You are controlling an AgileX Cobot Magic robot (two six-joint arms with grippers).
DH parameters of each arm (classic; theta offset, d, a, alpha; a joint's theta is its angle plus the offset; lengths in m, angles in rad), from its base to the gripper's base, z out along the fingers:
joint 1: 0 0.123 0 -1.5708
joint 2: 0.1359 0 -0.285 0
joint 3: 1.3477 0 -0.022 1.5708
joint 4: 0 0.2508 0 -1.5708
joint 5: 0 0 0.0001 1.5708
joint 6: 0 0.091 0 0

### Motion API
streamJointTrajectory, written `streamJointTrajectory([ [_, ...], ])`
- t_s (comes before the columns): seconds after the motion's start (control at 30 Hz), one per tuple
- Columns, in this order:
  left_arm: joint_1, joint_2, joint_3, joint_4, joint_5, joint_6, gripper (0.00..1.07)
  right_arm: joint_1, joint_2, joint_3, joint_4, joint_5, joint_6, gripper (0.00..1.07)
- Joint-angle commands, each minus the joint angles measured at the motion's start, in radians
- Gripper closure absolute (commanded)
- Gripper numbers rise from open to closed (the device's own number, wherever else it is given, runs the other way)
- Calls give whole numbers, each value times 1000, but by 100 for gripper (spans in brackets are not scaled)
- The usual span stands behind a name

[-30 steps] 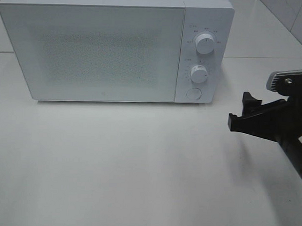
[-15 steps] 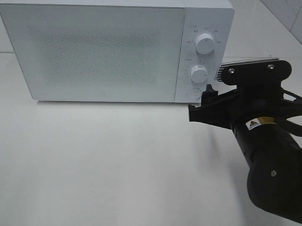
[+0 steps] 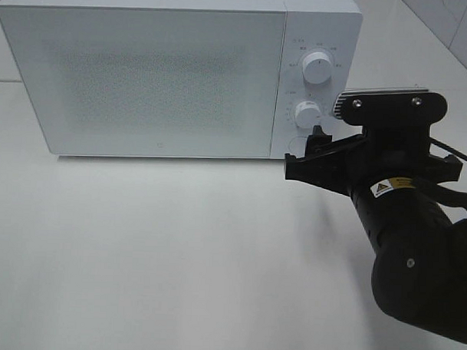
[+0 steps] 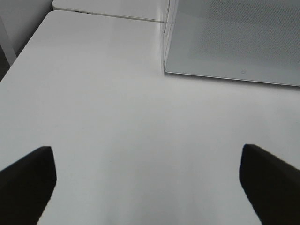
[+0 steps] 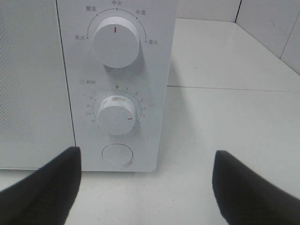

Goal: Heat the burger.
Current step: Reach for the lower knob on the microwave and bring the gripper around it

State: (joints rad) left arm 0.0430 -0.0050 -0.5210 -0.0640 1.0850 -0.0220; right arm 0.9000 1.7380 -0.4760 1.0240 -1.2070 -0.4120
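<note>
The burger is out of view. A white microwave (image 3: 145, 72) stands at the back of the table with its door closed; nothing shows through the frosted door. My right gripper (image 3: 303, 150) is open and empty, held just in front of the lower part of the control panel. In the right wrist view, the right gripper (image 5: 145, 159) faces the round button (image 5: 117, 154), with its fingers on either side of it, and the timer knob (image 5: 116, 115) and power knob (image 5: 116, 41) sit above. My left gripper (image 4: 146, 154) is open and empty over bare table.
The white table (image 3: 177, 250) stretches in front of the microwave. In the left wrist view the microwave's lower left corner (image 4: 166, 70) lies ahead of the left gripper. A tiled wall (image 3: 454, 21) rises at the back right.
My right arm has swung in from the right edge towards the microwave's control panel, ending close in front of the round button. The jaws have stayed open.
</note>
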Motion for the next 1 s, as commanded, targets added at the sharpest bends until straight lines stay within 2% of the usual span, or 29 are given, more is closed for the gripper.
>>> streamJointTrajectory([
  [0.03, 0, -25, 3, -2, -14, -2, 6, 2, 1, -7, -5, -111, 16, 34],
  [0.23, 0, -25, 3, -2, -14, -2, 6, -17, 1, -7, -32, -111, 35, 34],
  [0.3, 0, -25, 3, -2, -14, -2, 6, -59, 1, -7, -78, -111, 67, 34],
  [0.43, 0, -25, 3, -2, -14, -2, 6, -84, 1, -7, -88, -111, 76, 34],
  [0.67, 0, -25, 3, -2, -14, -2, 6, -97, 42, -25, -110, -125, 76, 34],
  [0.73, 0, -25, 3, -2, -14, -2, 6, -97, 109, -70, -112, -122, 75, 34],
  [1.0, 0, -25, 3, -2, -14, -2, 6, -114, 197, -160, -160, -102, 75, 34],
])
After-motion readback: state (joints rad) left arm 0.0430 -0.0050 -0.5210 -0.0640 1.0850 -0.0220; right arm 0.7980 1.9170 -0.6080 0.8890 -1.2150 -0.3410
